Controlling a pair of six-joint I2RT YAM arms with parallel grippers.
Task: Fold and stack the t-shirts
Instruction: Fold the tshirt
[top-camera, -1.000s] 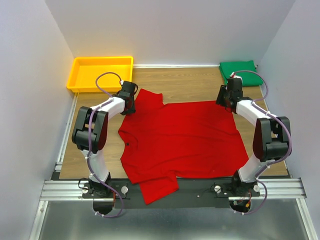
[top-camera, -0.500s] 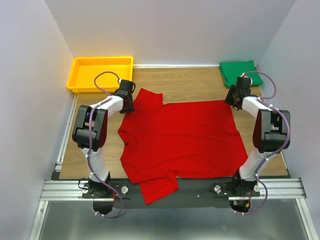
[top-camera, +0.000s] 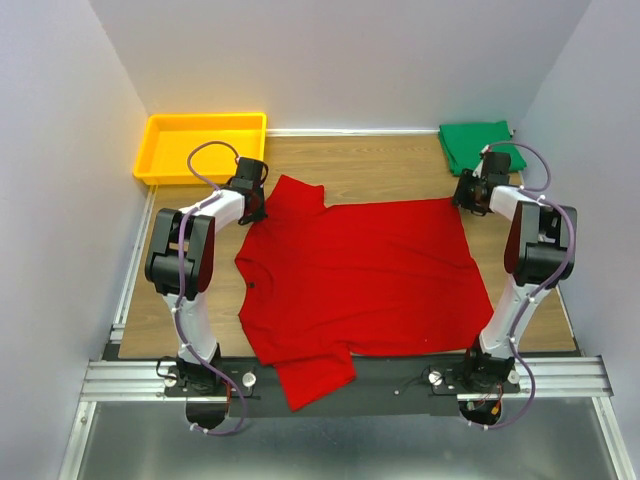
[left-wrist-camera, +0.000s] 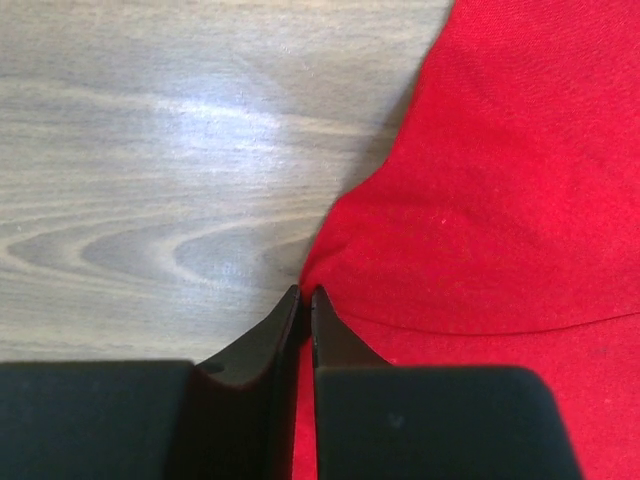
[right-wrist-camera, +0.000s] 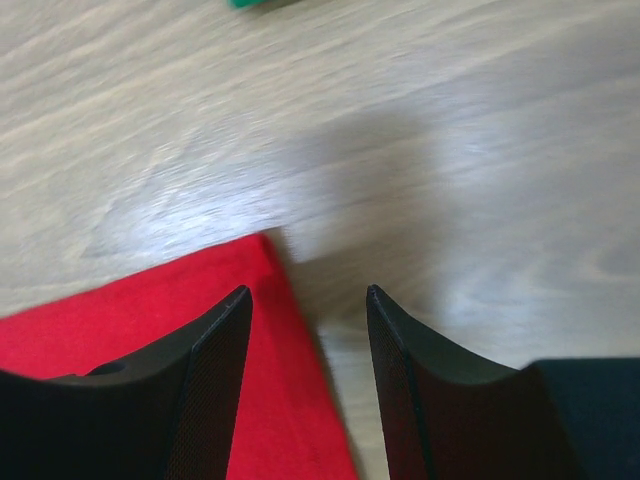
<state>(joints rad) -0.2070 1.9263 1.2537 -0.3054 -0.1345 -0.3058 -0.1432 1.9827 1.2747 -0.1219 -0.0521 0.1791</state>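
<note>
Roughly half done, I'd say: green t-shirt (top-camera: 478, 142) sits folded in a compact rectangle at the far right corner of the table (top-camera: 370, 165). The red t-shirt (top-camera: 360, 275) lies spread flat mid-table, unfolded, near sleeve lapping over the table's near edge, so all its folds plus stacking remain. My left gripper (left-wrist-camera: 303, 292) has jaws pressed nearly together, pinching the red cloth's edge by the far sleeve, fabric puckering into the tips. My right gripper (right-wrist-camera: 308, 292) stands spread, straddling the far right hem corner, gripping nothing. Cloth is soft, matte, fine knit; tabletop is smooth wood grain with some glare.
</note>
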